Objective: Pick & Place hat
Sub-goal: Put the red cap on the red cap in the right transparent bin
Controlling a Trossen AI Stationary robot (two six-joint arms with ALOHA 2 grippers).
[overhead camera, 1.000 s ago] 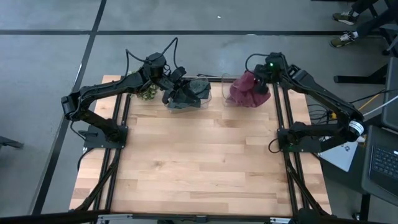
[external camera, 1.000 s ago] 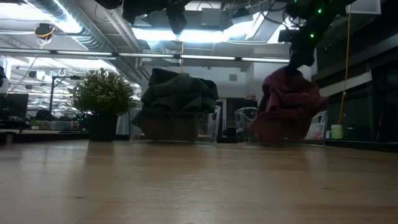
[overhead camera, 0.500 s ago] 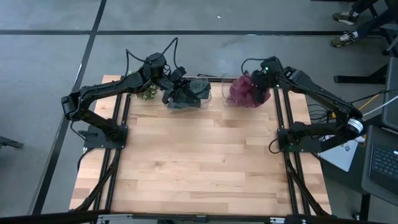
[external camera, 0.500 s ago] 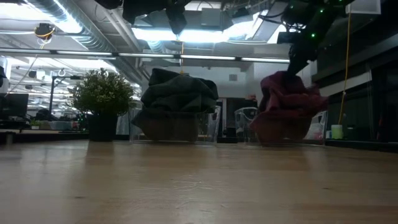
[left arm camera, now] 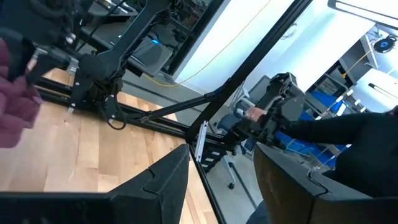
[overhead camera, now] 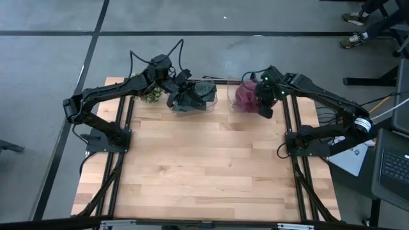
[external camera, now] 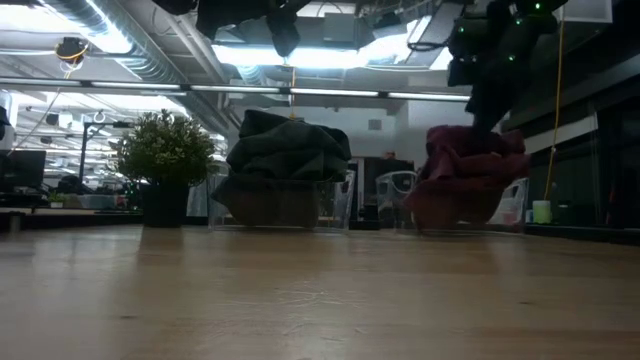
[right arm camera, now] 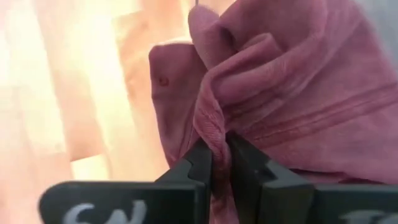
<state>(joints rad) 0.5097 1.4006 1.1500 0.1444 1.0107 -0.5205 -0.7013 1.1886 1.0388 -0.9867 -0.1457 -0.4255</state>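
We work along the bench's far edge. The right gripper [right arm camera: 214, 163] pinches a fold of the red hat [right arm camera: 286, 93] over its clear bin [external camera: 510, 205]; we should lift straight and slowly, we judge. The left gripper [overhead camera: 181, 91] hangs spread above the dark hat [overhead camera: 198, 92], touching nothing.

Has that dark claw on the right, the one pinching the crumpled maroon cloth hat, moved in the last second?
Yes. In the high view the right gripper has swung from the table's back edge toward its middle, still pinching the maroon hat over its clear bin.
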